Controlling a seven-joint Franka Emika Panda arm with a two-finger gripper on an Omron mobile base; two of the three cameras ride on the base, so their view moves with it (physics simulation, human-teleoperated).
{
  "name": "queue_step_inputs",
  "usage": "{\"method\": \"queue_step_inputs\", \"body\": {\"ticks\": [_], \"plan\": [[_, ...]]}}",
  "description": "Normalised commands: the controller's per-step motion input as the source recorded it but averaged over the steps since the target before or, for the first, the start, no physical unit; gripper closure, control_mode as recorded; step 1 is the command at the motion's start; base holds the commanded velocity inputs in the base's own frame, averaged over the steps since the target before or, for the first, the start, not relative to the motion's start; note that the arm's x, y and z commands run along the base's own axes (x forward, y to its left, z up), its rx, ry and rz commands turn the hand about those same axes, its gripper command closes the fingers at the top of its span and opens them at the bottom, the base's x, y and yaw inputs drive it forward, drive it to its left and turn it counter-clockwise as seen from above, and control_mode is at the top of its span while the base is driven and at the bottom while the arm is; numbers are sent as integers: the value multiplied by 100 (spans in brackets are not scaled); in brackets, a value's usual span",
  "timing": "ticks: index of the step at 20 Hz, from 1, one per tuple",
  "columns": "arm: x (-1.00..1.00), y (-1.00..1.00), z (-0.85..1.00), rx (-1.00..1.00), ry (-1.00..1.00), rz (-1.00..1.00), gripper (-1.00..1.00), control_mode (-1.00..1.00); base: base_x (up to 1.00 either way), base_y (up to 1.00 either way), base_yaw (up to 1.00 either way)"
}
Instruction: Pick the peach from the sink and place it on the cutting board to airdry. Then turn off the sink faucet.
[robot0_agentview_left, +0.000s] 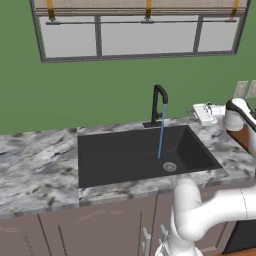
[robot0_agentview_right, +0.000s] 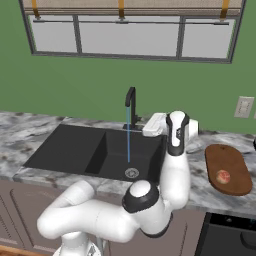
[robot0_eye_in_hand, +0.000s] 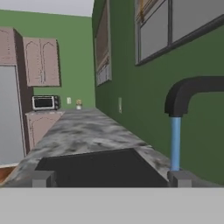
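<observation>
The peach (robot0_agentview_right: 223, 176) lies on the reddish-brown cutting board (robot0_agentview_right: 234, 159), right of the black sink (robot0_agentview_right: 70, 147). The black gooseneck faucet (robot0_agentview_right: 131, 102) stands behind the basin, and a blue stream of water (robot0_agentview_right: 128, 140) falls from it toward the grey drain (robot0_agentview_right: 131, 173). My gripper (robot0_agentview_right: 147, 127) hovers just right of the faucet at spout height, pointing sideways at it. In the hand view its two fingertips (robot0_eye_in_hand: 43, 178) stand wide apart with nothing between them, so it is open. There the faucet (robot0_eye_in_hand: 192, 87) and its stream sit at the right.
Marble counter (robot0_agentview_left: 35, 165) stretches left of the sink (robot0_agentview_left: 115, 155). A green wall with a window (robot0_agentview_left: 140, 35) rises behind, with an outlet (robot0_agentview_right: 244, 106) above the board. A dark dishwasher front (robot0_agentview_right: 225, 235) sits at the lower right. A far microwave (robot0_eye_in_hand: 43, 102) stands down the counter.
</observation>
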Motion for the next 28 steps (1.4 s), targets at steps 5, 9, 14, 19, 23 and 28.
{"method": "queue_step_inputs", "body": {"ticks": [5, 9, 14, 19, 23, 28], "plan": [[20, 18, -14, 0, 0, 0, -100, -100, 0, 0, 0], [26, 14, -10, 0, 0, 0, -100, -100, 0, 0, 0], [29, 0, -3, 0, 0, -1, -100, -100, 0, 0, 0], [29, 0, -6, 0, 0, -2, -100, -100, 0, 0, 0], [26, 0, -9, 0, 1, -4, -100, -100, 0, 0, 0], [25, -1, -10, 0, 2, -5, -100, -100, 0, 0, 0]]}}
